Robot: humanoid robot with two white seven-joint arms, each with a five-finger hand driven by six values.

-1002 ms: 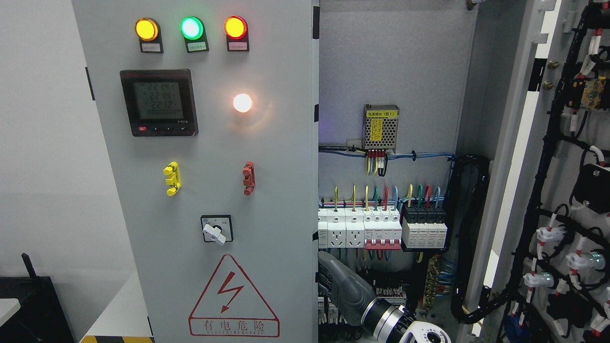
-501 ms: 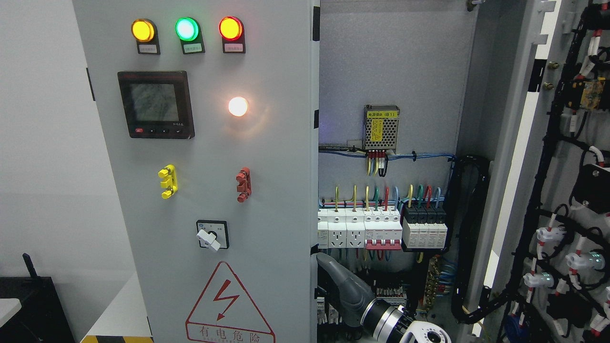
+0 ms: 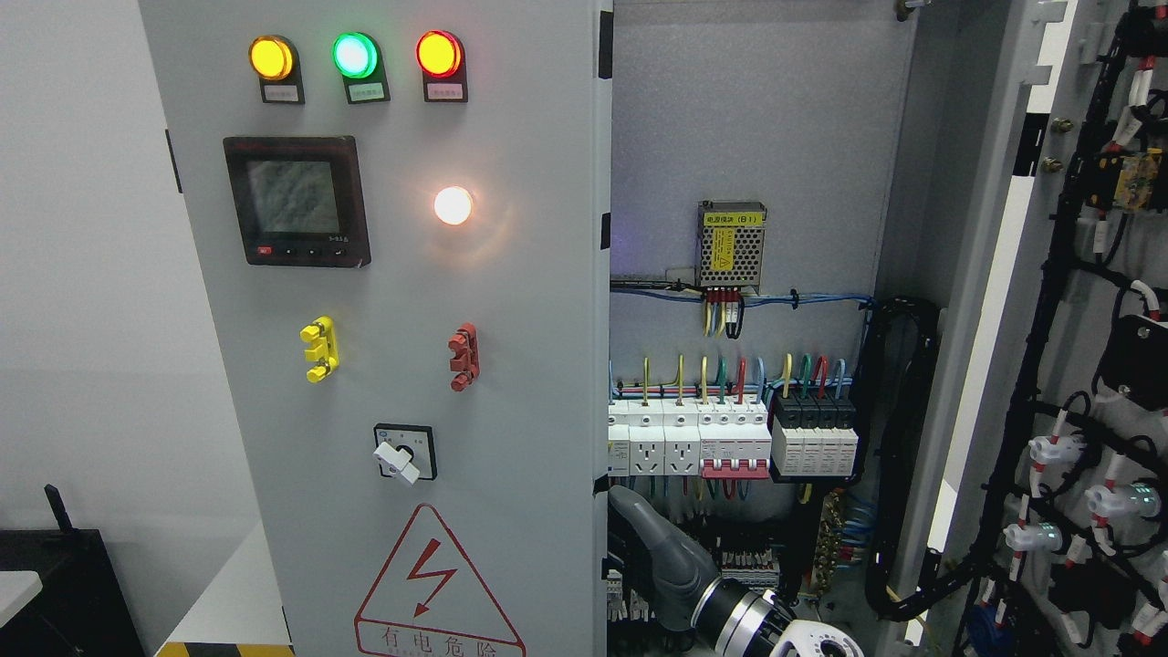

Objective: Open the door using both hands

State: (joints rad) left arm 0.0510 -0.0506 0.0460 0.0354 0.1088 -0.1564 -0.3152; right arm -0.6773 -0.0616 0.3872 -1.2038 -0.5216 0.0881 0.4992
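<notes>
Behind the grey door's (image 3: 383, 347) right edge, the right hand (image 3: 652, 547) reaches; finger state unclear.

Left door (image 3: 411, 365): grey steel panel w/ three lamps, meter, danger triangle; part-swung out from cabinet (image 3: 748, 137). Right door (image 3: 1077, 365): wide open, wiring-lined inner face showing, hinge prob. off-frame.

The right hand (image 3: 650, 538) is moulded in matt dark grey with smooth rounded segments, joined to a banded wrist (image 3: 741, 613) of black and polished silver rings, behind which sits a glossy white forearm shell (image 3: 821, 643) bearing a small dark round fitting.
</notes>
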